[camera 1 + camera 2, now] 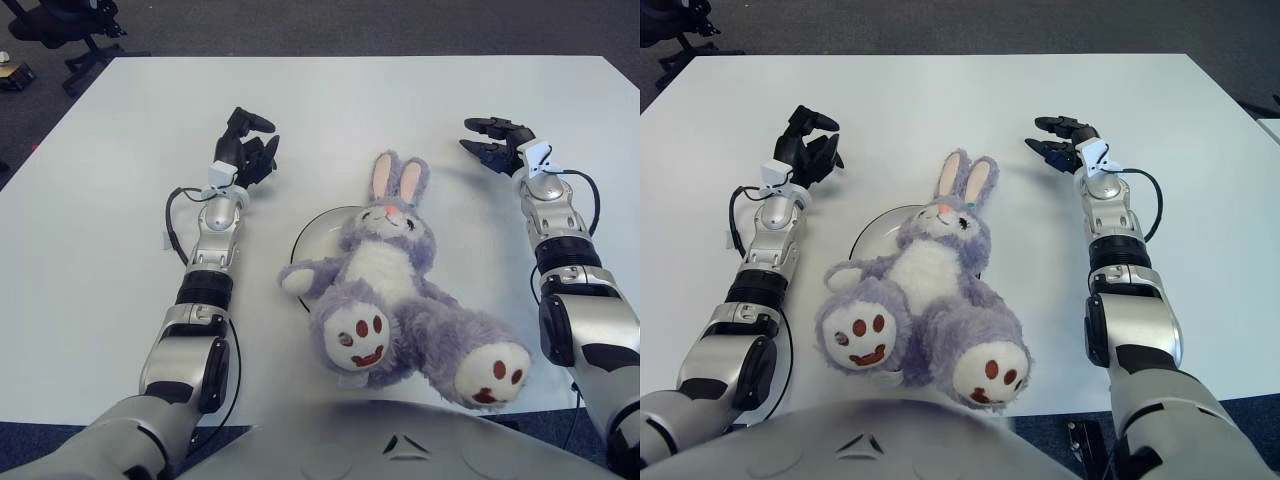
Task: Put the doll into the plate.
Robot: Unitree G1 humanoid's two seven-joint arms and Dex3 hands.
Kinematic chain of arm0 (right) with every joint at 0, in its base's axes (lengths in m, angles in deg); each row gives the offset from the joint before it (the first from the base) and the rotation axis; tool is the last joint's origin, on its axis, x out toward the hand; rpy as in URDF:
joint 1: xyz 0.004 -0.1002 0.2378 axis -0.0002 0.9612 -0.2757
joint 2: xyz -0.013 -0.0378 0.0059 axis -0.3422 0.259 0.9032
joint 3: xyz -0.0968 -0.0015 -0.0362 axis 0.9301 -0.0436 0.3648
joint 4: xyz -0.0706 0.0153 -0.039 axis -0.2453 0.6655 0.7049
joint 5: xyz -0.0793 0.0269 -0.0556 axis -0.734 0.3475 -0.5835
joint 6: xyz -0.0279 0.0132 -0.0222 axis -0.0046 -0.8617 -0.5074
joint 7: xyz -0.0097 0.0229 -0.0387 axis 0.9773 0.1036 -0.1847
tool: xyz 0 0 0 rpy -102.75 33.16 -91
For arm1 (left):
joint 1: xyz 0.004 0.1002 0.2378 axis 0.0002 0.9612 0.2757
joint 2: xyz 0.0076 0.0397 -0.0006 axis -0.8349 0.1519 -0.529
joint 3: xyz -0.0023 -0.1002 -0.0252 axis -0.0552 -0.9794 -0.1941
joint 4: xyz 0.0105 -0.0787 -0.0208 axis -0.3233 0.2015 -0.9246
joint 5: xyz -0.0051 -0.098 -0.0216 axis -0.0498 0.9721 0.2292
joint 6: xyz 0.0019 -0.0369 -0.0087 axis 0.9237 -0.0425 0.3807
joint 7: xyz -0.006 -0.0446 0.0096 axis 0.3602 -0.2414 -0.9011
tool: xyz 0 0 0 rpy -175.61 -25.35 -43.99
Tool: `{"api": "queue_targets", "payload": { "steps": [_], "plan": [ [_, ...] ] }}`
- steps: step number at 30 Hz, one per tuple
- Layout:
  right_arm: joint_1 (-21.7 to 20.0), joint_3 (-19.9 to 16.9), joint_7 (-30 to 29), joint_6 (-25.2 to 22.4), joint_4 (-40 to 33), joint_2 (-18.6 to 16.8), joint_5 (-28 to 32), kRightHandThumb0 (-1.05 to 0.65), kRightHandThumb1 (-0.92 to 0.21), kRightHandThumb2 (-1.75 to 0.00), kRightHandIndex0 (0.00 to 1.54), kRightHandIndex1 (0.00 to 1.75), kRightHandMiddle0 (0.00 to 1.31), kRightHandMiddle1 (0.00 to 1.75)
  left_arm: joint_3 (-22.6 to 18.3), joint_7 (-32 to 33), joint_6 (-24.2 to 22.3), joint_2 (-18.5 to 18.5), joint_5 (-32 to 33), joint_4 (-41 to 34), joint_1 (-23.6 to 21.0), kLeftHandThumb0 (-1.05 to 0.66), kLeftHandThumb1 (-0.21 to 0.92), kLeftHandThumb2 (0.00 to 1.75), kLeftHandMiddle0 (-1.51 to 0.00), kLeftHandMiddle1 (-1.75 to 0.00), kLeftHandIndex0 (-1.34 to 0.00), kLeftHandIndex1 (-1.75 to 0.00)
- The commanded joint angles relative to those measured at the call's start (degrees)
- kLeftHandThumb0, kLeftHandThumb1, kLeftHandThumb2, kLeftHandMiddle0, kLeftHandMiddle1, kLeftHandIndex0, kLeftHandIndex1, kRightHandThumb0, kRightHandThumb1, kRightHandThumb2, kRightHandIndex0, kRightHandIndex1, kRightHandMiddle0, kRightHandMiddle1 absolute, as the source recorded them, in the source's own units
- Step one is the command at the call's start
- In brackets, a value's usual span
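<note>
One doll: soft, light plush rabbit covering the plate; grip its torso.
Left hand: curled, empty.
Right hand: spread, empty.

doll lies on the plate mid-table, left hand to its left, right hand to its right.
</note>
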Motion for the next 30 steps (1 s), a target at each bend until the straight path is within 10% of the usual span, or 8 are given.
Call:
{"api": "queue_targets", "payload": {
  "steps": [1, 8, 10, 13, 30],
  "plan": [
    [0.2, -0.6, 0.2, 0.6, 0.0, -0.2, 0.9, -0.37, -0.92, -0.19, 0.87, 0.05, 0.41, 0.75, -0.3, -0.4, -0.7, 0.0, 0.6, -0.9, 0.9, -0.35, 0.91, 0.39, -0.90, -1.75, -0.36, -1.60],
    [1.1, -1.9, 3.9, -1.0, -0.7, -1.6, 4.8, -0.35, -0.92, -0.20, 0.93, 0.08, 0.43, 0.79, -0.2, -0.8, -1.6, 0.1, 0.8, -2.1, 1.5, -0.36, 0.88, 0.45, -0.89, -1.75, -0.35, -1.62],
    [1.1, -2.8, 4.7, -1.4, -0.7, -2.0, 6.3, -0.35, -0.92, -0.27, 0.96, 0.10, 0.42, 1.22, -0.2, -0.9, -1.7, 0.1, 0.8, -2.3, 1.6, -0.36, 0.88, 0.46, -0.89, -1.75, -0.35, -1.62],
    [1.1, -3.0, 5.0, -1.6, -0.8, -2.1, 6.8, -0.35, -0.92, -0.31, 0.97, 0.12, 0.41, 1.42, -0.2, -0.9, -1.8, 0.2, 0.8, -2.4, 1.6, -0.36, 0.87, 0.47, -0.89, -1.75, -0.35, -1.62],
    [1.8, -8.4, 8.0, -1.2, -1.7, -5.4, 15.0, -0.35, -0.92, -0.31, 0.79, 0.68, 0.41, 1.51, -0.3, -1.3, -2.9, 0.2, 1.1, -3.7, 2.1, -0.36, 0.86, 0.50, -0.89, -1.75, -0.34, -1.64]
  ]
}}
